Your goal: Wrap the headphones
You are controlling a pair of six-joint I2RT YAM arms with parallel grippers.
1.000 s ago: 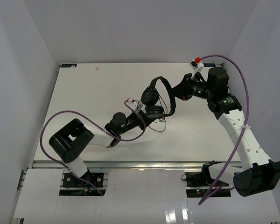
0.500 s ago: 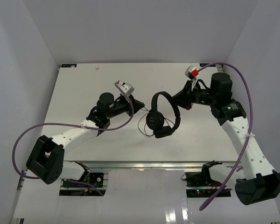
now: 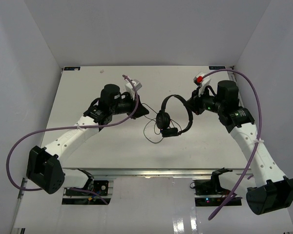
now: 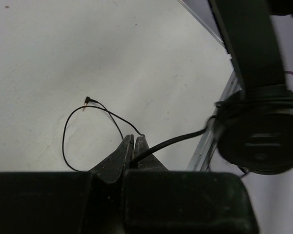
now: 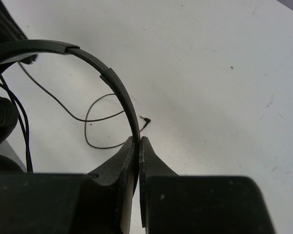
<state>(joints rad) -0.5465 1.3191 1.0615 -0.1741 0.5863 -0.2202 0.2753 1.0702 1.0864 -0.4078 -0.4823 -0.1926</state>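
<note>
Left gripper (image 4: 134, 140) pinches the thin cable (image 4: 178, 139) of the headphones (image 3: 161, 118); right gripper (image 5: 138, 142) clamps their headband (image 5: 118, 88); wrist views cut off the earcups (image 4: 259, 141).

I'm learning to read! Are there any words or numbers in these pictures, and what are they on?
None can be read.
The earcup of the headphones carries a faint line of print in the left wrist view, too blurred to read.
Nothing else shows readable letters or numbers.
</note>
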